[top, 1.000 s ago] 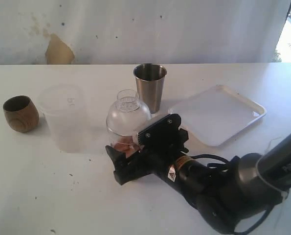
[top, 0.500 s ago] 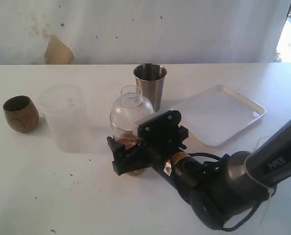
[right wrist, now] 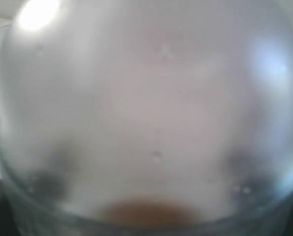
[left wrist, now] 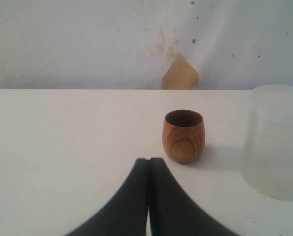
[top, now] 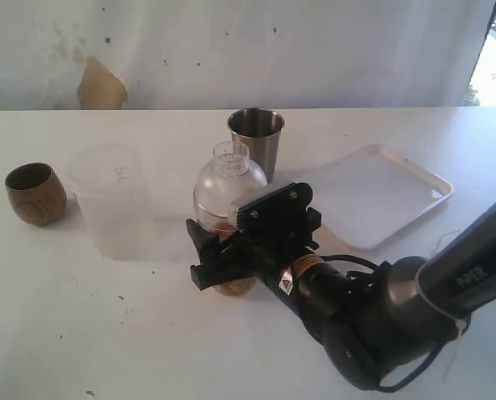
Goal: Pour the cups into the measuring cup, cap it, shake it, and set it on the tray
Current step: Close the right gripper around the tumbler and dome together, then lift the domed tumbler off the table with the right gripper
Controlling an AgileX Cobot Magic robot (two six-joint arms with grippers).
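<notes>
The measuring cup [top: 229,187] stands upright at the table's middle, closed by a clear domed cap, with brown contents at its bottom. My right gripper [top: 222,265] is closing on its lower part, one finger on each side. The cup's blurred dome [right wrist: 151,113] fills the right wrist view. The steel tumbler [top: 256,143] stands just behind it and the frosted plastic cup [top: 110,200] to its left. The brown wooden cup [top: 35,193] sits at the far left. My left gripper [left wrist: 149,162] is shut and empty, short of the wooden cup [left wrist: 183,136]. The white tray [top: 373,196] lies at the right.
The frosted cup [left wrist: 276,140] stands just beside the wooden one in the left wrist view. A stained white wall runs along the table's far edge. My right arm's dark body [top: 373,325] lies low over the table's front right part.
The capped measuring cup stayed upright and shifted slightly right. My right gripper's jaws narrowed around it. The left gripper has not moved.
</notes>
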